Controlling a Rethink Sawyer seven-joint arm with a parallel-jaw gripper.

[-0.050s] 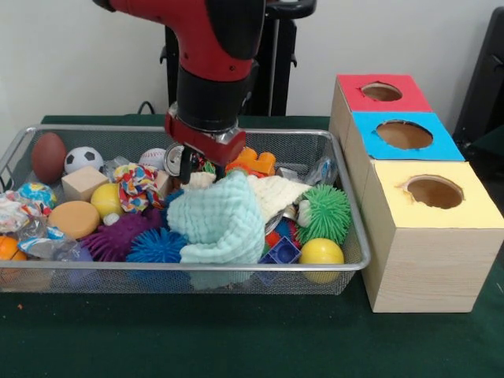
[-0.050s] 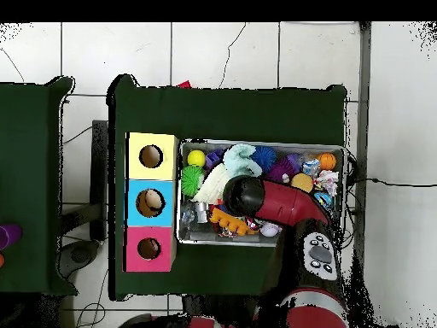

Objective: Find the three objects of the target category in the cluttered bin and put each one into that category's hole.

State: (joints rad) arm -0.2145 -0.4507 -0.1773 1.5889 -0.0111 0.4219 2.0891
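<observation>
Three holes run along the wooden box [image 1: 429, 252] at the right of the front view: one in a red top [image 1: 382, 92] farthest up, one in a blue top [image 1: 404, 135] in the middle, one in a yellow top [image 1: 434, 191] lowest in the frame. Just left of the box stands a wire bin [image 1: 356, 228] packed with toys and cloths. The red and black arm [image 1: 216, 55] comes down at upper centre, and its gripper [image 1: 187, 164] sits low among the clutter, just above a pale green cloth [image 1: 220, 220]; its fingers are spread wide, but whether anything is held cannot be told. A white cloth [image 1: 276, 193] lies right of the green one, next to a green spiky ball [image 1: 327, 213]. A yellow ball [image 1: 321, 253] rests in the bin's lower right corner. Blue [image 1: 156, 246] and purple [image 1: 118, 235] spiky balls lie left of the green cloth, and a small soccer ball [image 1: 83, 159] and a brown football [image 1: 49, 156] sit at the upper left.
</observation>
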